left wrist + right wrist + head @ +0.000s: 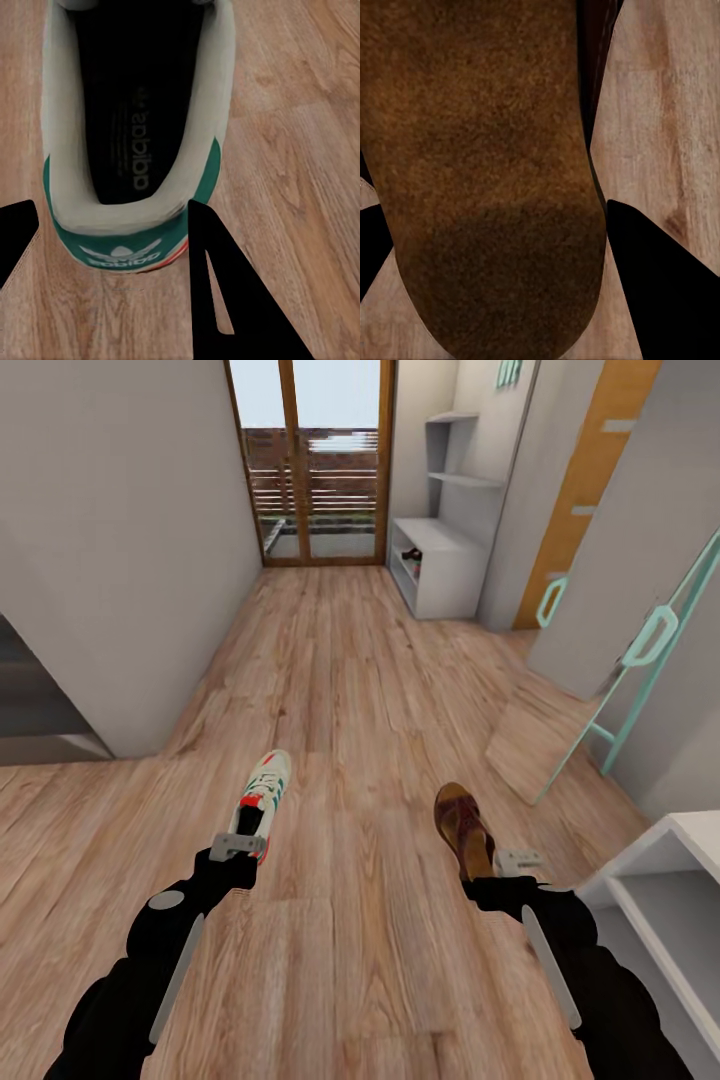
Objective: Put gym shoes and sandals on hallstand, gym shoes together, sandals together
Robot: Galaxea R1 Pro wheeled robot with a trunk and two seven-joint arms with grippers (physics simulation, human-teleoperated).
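One cream-white gym shoe [262,792] with green stripes and a green heel tab points away from me, its heel between the fingers of my left gripper [240,847]. In the left wrist view the black fingers [225,292] press both sides of the gym shoe's green heel [127,247]; this gripper is shut on it. A dark brown sandal [462,828] lies toe-forward in my right gripper [500,860], which is shut on its heel. The sandal's tan footbed [487,165] sits between that gripper's fingers [660,285]. The pale hallstand [435,565] stands far ahead on the right of the corridor floor [340,690].
A glazed wooden door [315,460] closes the corridor's far end. Dark stair steps [30,705] are at the left wall. A teal-framed leaning mirror [590,730] and a white shelf unit [660,890] crowd the right side. A small dark shape [412,556] sits in the hallstand's slot.
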